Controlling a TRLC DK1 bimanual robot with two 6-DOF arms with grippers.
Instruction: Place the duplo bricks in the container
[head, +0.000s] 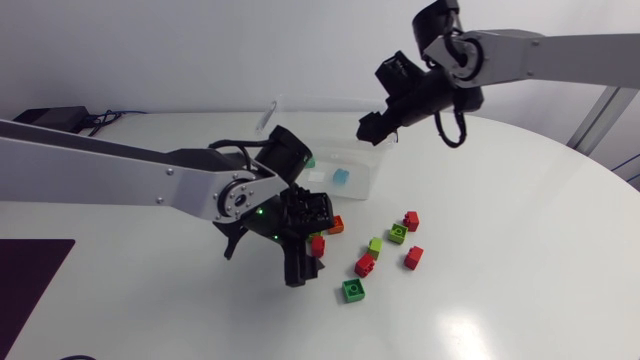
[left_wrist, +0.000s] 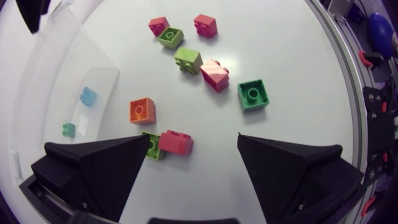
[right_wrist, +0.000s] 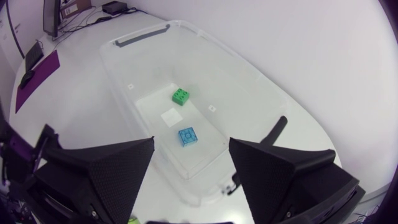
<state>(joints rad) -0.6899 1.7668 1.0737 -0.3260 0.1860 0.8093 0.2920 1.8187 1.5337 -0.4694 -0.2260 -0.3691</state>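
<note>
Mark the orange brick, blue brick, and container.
orange brick (left_wrist: 142, 111), left wrist view, top stud.
blue brick (right_wrist: 188, 136), right wrist view, studded top face.
container (right_wrist: 142, 35), right wrist view, grey handle on its rim.

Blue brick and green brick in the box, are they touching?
Apart. Right wrist view shows bare container floor between the blue brick and the green brick.

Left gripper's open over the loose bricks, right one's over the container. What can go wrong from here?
1. The red brick lies between the fingers of the open left gripper and touches a lime brick by one finger. Shutting may pinch both or skew the grasp.
2. The right gripper hangs open above the container, so a drop-off there could collide with it.
</note>
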